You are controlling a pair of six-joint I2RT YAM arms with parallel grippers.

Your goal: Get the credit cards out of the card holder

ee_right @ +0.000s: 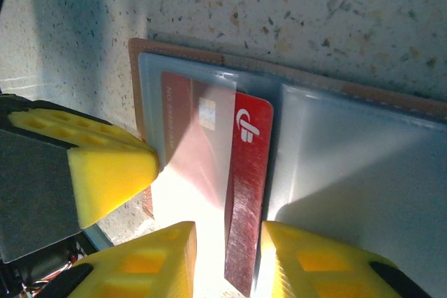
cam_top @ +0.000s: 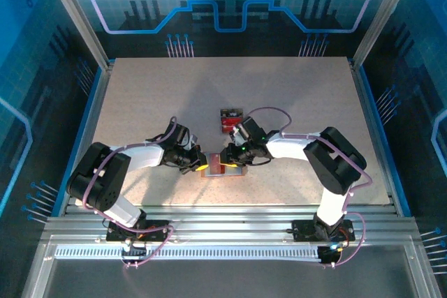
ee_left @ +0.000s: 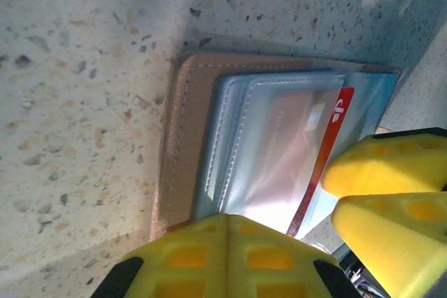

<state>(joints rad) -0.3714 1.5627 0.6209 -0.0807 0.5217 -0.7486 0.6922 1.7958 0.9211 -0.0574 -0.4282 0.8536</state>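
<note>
The tan-brown card holder [ee_left: 183,137] lies open on the table, clear sleeves up; in the top view it [cam_top: 225,170] sits between both grippers. A red credit card [ee_right: 253,172] sticks partway out of a sleeve [ee_right: 202,165]; it is also the red card [ee_left: 328,144] in the left wrist view. My right gripper [ee_right: 228,246] stands over the card's free strip, jaws apart on either side of it, a gap on the left side. My left gripper [ee_left: 227,227] is shut, its tips pressed on the holder's edge, and shows as the yellow left fingertip [ee_right: 115,171].
Another red and dark card [cam_top: 230,118] lies on the speckled table [cam_top: 140,102] just beyond the right wrist. Both arms meet near the table's front middle. Metal posts and blue walls enclose the table.
</note>
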